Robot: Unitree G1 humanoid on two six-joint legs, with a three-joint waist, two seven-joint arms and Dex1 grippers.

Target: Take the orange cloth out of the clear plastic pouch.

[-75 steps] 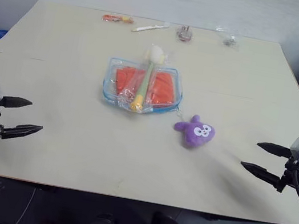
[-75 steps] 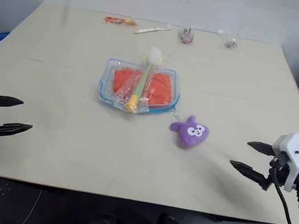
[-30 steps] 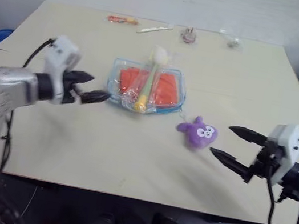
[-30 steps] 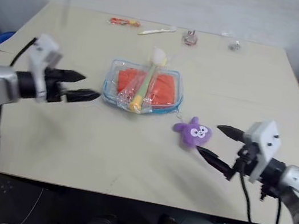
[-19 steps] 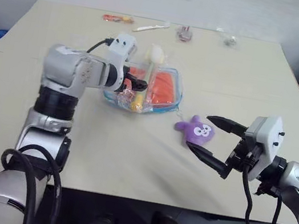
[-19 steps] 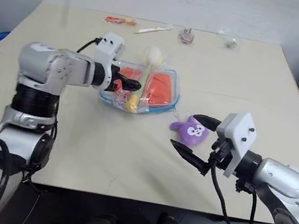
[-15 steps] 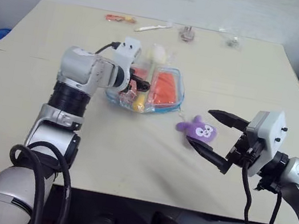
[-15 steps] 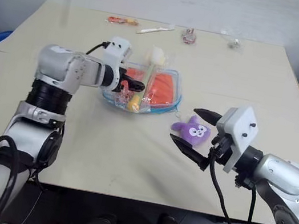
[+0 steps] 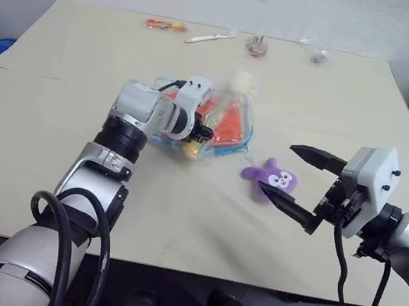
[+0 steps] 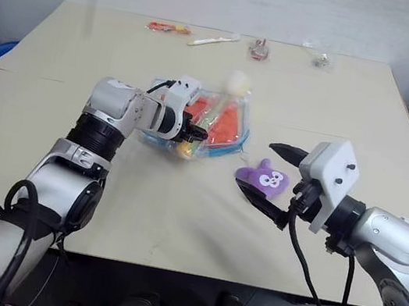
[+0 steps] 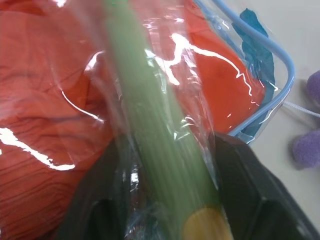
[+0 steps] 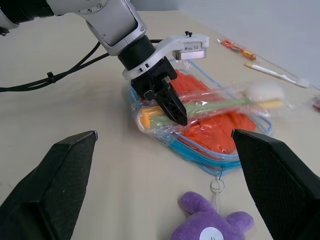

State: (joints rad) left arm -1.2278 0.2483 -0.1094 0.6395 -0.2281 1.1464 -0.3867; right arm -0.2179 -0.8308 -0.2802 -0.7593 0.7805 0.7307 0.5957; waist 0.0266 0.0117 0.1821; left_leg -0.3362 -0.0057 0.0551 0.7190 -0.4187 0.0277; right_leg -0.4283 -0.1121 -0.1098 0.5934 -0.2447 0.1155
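Over the clear plastic pouch (image 9: pixel 231 138), your left gripper (image 12: pixel 172 107) clamps the bagged green toy (image 11: pixel 155 135); lifting may drag pouch and orange cloth (image 11: pixel 45 125) along. Right gripper (image 9: pixel 292 179) gapes empty.

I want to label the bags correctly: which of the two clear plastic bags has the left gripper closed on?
The untrimmed clear bag with the yellow-green toy, lying on top. The left gripper pinches it; the blue-trimmed clear plastic pouch with the orange cloth lies beneath.
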